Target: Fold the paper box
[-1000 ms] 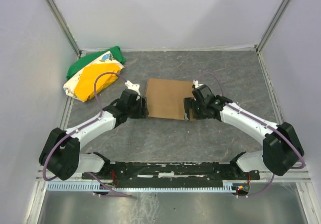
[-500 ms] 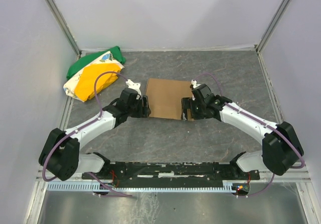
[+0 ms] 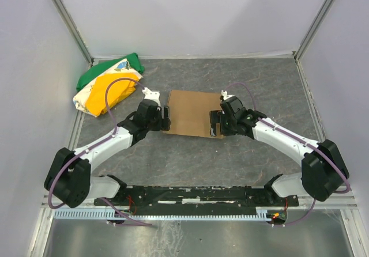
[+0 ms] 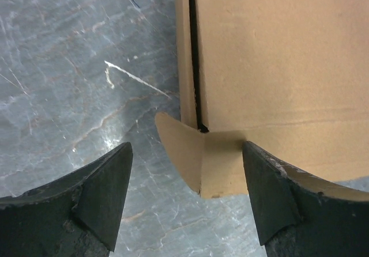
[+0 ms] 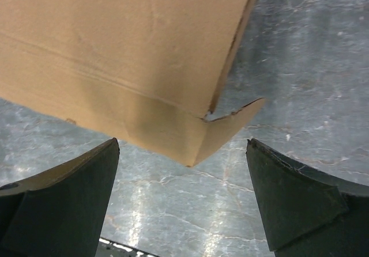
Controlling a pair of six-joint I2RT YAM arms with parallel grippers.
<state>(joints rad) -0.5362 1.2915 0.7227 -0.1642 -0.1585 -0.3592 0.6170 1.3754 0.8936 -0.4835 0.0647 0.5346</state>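
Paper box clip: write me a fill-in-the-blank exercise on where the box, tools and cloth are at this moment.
1. The paper box is plain ___ cardboard.
2. The left tool and the right tool each straddle a near ___ of the box.
3. Both tools' jaws stand ___.
4. In the top view, the cloth bundle lies to the box's ___.
Missing words: brown; corner; open; left.

The paper box [image 3: 190,112], plain brown cardboard folded into a compact rectangle with a flat top, lies near the frame's centre on the grey counter [image 3: 190,159], small flaps jutting from both lower corners.
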